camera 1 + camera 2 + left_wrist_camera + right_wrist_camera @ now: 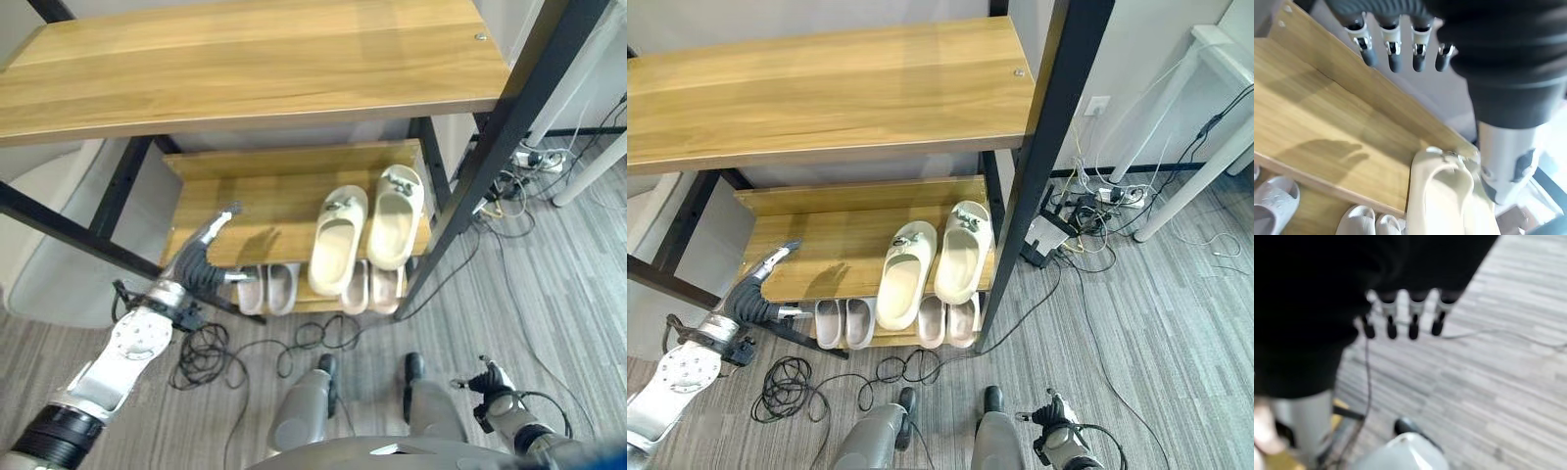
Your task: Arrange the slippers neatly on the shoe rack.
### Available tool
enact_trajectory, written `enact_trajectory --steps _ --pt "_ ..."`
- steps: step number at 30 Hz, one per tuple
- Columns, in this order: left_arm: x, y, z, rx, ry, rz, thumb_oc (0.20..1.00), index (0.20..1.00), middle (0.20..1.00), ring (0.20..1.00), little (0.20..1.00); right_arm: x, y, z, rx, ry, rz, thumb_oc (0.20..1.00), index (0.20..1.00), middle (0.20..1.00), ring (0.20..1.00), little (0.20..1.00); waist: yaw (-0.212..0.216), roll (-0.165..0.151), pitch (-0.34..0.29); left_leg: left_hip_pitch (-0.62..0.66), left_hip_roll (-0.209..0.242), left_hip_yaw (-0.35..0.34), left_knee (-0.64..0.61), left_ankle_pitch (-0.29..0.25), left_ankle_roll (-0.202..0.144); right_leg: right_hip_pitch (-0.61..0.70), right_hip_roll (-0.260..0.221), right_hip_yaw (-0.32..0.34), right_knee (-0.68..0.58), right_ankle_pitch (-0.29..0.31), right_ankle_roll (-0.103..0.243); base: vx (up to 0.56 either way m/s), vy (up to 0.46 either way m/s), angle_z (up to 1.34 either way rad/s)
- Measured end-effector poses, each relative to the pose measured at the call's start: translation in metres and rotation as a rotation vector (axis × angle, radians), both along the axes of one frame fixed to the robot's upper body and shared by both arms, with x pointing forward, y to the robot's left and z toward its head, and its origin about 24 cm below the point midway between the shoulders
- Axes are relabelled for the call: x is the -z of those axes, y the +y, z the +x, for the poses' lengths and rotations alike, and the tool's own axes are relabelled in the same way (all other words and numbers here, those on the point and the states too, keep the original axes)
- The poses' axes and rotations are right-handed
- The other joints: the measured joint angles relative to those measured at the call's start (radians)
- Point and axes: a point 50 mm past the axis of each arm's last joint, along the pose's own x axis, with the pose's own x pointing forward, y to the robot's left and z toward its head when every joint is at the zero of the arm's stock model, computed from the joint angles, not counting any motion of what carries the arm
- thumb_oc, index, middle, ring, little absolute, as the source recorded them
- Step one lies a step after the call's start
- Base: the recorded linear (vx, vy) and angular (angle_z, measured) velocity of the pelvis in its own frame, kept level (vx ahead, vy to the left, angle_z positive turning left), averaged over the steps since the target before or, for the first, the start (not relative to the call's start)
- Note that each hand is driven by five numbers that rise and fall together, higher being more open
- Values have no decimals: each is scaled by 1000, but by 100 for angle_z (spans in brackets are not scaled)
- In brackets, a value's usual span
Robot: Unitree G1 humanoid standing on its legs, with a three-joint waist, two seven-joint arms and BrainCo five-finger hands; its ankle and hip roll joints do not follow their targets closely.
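The left hand [201, 257] reaches in at the left end of the shoe rack [255, 73], held over the bare wood of the middle shelf [250, 211] with its fingers [1393, 46] straight, slightly apart and holding nothing. Beneath that shelf, on the lowest level, a pale grey-pink pair of slippers [267, 288] sits side by side near the left hand, heels outward. Further right, the cream slippers [364, 230] lie on the middle shelf next to each other, almost touching, heels sticking out past the front edge, each with a small ornament on its strap; no writing on them can be read. Under their overhanging heels a second grey-pink pair [374, 286] rests on the lowest level. At the far right, low over the grey plank floor [1176, 323], the right hand [493, 384] hangs with fingers [1400, 320] loosely straight and empty.
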Motion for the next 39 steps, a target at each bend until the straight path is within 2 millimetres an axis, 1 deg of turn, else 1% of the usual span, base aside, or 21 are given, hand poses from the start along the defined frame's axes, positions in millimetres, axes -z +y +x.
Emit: enact_trajectory --steps 3,5,7,10,11,13,14,15,16,18,21,22,23,25,26,27,29,30,33,35,39 --pt "-7 -11 -6 81 -7 7 1000 1000 1000 1000 1000 -1 2 3 -18 -7 0 1000 1000 1000 1000 1000 0 2 3 -22 -3 -3 30 -8 3 -18 -1 1 24 -6 2 -33 -10 3" --pt "-12 -14 -6 120 -19 58 1000 1000 1000 1000 1000 -1 2 4 -19 -12 0 1000 1000 1000 1000 1000 0 1 6 -35 -4 -4 45 -10 4 -29 -2 1 40 -10 3 -15 -7 3" --pt "-10 -18 -6 143 -31 124 1000 1000 1000 1000 1000 -2 3 7 -26 -21 -6 1000 1000 1000 1000 1000 0 -1 17 -35 -7 -4 55 -11 4 -35 -4 1 61 -18 5 -34 -14 1" --pt "-1 -29 -7 184 -52 207 1000 1000 1000 1000 1000 -5 3 13 -28 -42 -21 1000 1000 1000 1000 1000 -5 -1 25 -58 -6 -5 65 -13 3 -55 -3 2 69 -19 5 -45 -8 3" --pt "1 -36 -4 208 -75 239 1000 1000 1000 1000 1000 -5 1 13 -28 -41 -35 1000 1000 1000 1000 1000 -2 0 25 -69 -6 -4 69 -13 3 -64 -4 2 76 -19 5 -60 4 16" --pt "12 -60 -2 322 -133 341 1000 1000 1000 1000 1000 -9 2 21 -47 -63 -62 1000 1000 1000 1000 1000 1 0 33 -92 -8 -5 83 -12 1 -88 -7 2 94 -19 5 -51 17 8" --pt "15 -66 -2 351 -149 368 1000 1000 1000 1000 1000 -10 3 24 -52 -70 -68 1000 1000 1000 1000 1000 -5 -2 34 -97 -8 -3 86 -11 1 -94 -7 4 94 -19 5 -34 13 -9" --pt "22 -76 1 389 -198 423 1000 1000 1000 1000 1000 -13 3 29 -51 -96 -81 1000 1000 1000 1000 1000 -5 1 38 -103 -8 0 88 -11 1 -103 -6 10 95 -18 6 -40 16 -13" --pt "27 -82 3 404 -233 454 1000 1000 1000 1000 1000 -16 4 35 -52 -120 -86 1000 1000 1000 1000 1000 -4 6 42 -105 -7 2 87 -12 2 -107 -5 14 102 -19 10 -56 20 -16" --pt "36 -91 8 415 -301 525 1000 1000 1000 1000 1000 -18 6 39 -54 -150 -91 1000 1000 1000 1000 1000 -8 7 45 -113 -8 15 97 -12 1 -128 -7 28 122 -25 11 -43 13 -10" --pt "50 -93 14 380 -363 633 1000 1000 1000 1000 1000 -21 6 43 -55 -177 -109 1000 1000 1000 1000 1000 -15 25 42 -142 -1 15 91 -12 3 -154 1 29 104 -21 16 -28 1 -15" --pt "55 -93 19 364 -374 681 1000 1000 1000 1000 1000 -20 6 41 -61 -173 -115 1000 1000 1000 1000 1000 -18 22 46 -144 -4 25 94 -9 4 -171 -4 32 137 -33 7 -24 -1 8" --pt "62 -92 22 324 -385 708 1000 1000 1000 1000 1000 -20 5 39 -60 -175 -128 1000 1000 1000 1000 1000 -29 20 46 -142 -10 26 103 -8 3 -174 -8 41 152 -32 8 0 0 0" --pt "73 -90 25 253 -395 742 1000 1000 1000 1000 1000 -23 3 40 -70 -209 -159 1000 1000 1000 1000 1000 -28 24 43 -144 -10 28 92 -9 3 -183 -2 53 135 -31 10 -2 -5 -17" --pt "71 -89 26 235 -432 765 1000 1000 1000 1000 1000 -27 2 44 -80 -238 -177 1000 1000 1000 1000 1000 -30 30 43 -152 -3 26 79 -9 4 -186 2 50 117 -29 16 -5 -5 -10" --pt "68 -88 31 212 -456 780 1000 1000 1000 1000 1000 -29 1 46 -79 -258 -185 1000 1000 1000 1000 1000 -31 31 43 -157 -2 29 76 -6 4 -197 3 52 142 -38 11 -8 -5 14" --pt "66 -86 35 155 -475 796 1000 1000 1000 1000 1000 -30 -5 41 -70 -268 -204 1000 1000 1000 1000 1000 -44 26 41 -156 -12 32 90 -1 1 -205 -5 58 169 -42 8 -1 -7 13" --pt "65 -86 36 120 -481 793 1000 1000 1000 1000 1000 -32 -9 39 -63 -287 -228 1000 1000 1000 1000 1000 -36 33 38 -157 -11 31 79 -2 1 -209 -1 62 152 -43 8 6 -10 -14" --pt "68 -85 41 77 -484 800 1000 1000 1000 1000 1000 -38 -10 46 -59 -332 -240 1000 1000 1000 1000 1000 -50 37 37 -155 -9 32 61 0 2 -204 0 60 126 -37 12 -2 -12 -10" --pt "71 -85 42 48 -490 796 1000 1000 1000 1000 1000 -40 -10 46 -64 -348 -250 1000 1000 1000 1000 1000 -62 37 37 -155 -9 42 60 0 3 -205 -2 62 123 -30 6 5 -5 -5" --pt "66 -86 56 -37 -501 783 1000 1000 1000 1000 1000 -42 -10 47 -64 -366 -256 1000 1000 1000 1000 1000 -66 39 36 -152 -10 56 48 0 13 -209 -1 68 112 -28 4 1 -11 -5"
